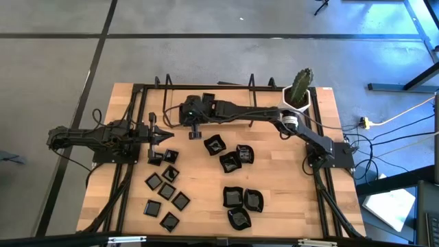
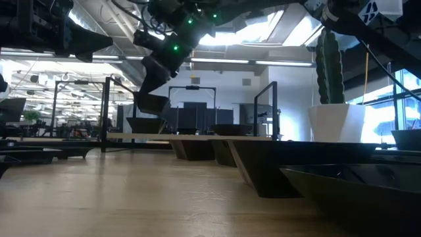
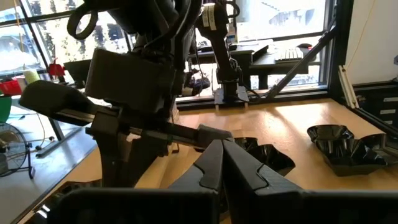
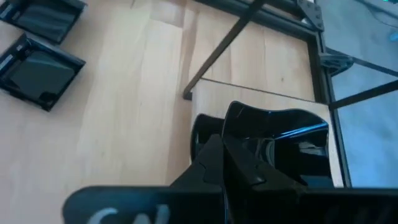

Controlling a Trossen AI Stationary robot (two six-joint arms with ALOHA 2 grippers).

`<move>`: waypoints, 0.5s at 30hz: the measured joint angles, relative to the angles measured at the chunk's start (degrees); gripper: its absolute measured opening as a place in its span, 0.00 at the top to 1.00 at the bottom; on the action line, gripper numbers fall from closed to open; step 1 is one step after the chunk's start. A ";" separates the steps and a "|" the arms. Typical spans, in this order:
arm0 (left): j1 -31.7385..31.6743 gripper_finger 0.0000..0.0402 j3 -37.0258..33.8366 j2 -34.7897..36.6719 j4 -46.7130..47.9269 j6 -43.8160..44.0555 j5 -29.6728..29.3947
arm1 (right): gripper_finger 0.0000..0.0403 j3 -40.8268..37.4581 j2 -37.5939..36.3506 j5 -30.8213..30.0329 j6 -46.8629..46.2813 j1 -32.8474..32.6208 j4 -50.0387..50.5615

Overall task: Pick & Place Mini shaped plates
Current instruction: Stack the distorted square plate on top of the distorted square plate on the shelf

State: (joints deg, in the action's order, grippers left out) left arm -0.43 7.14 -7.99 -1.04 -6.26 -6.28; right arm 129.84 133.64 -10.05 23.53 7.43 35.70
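On the wooden tabletop [image 1: 206, 185], seen from above, the left gripper [image 1: 167, 137] rests at the left side with its fingers [image 3: 214, 163] pressed together and holding nothing. Just beside its tip lie two small flat square plates [image 1: 163, 157], and six more of the same kind [image 1: 167, 192] are scattered toward the front edge. Reaching across from the right, the right gripper [image 1: 195, 127] hangs above the middle of the tabletop near the back. Its fingers [image 4: 219, 163] are closed, and the right wrist view shows them pinching the rim of a glossy black wavy-edged plate [image 4: 280, 140], apparently lifted clear of the wood, though the low view leaves that uncertain. Three more wavy-edged plates [image 1: 230, 154] lie near the centre, with another three [image 1: 243, 204] toward the front right. A cactus in a white pot [image 1: 300, 89] stands at the back right corner.
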 joint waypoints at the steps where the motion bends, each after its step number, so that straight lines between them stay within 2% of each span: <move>1: 0.00 0.99 0.00 0.00 0.00 0.00 0.00 | 1.00 0.00 0.13 0.04 -0.17 -0.01 -0.56; 15: 0.00 0.99 -0.01 0.00 -0.79 0.09 0.17 | 1.00 0.00 0.76 0.12 0.00 0.49 -3.90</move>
State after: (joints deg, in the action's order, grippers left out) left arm -0.43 7.12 -7.99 -1.83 -6.17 -6.11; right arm 129.84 134.40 -9.93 23.53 7.92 31.80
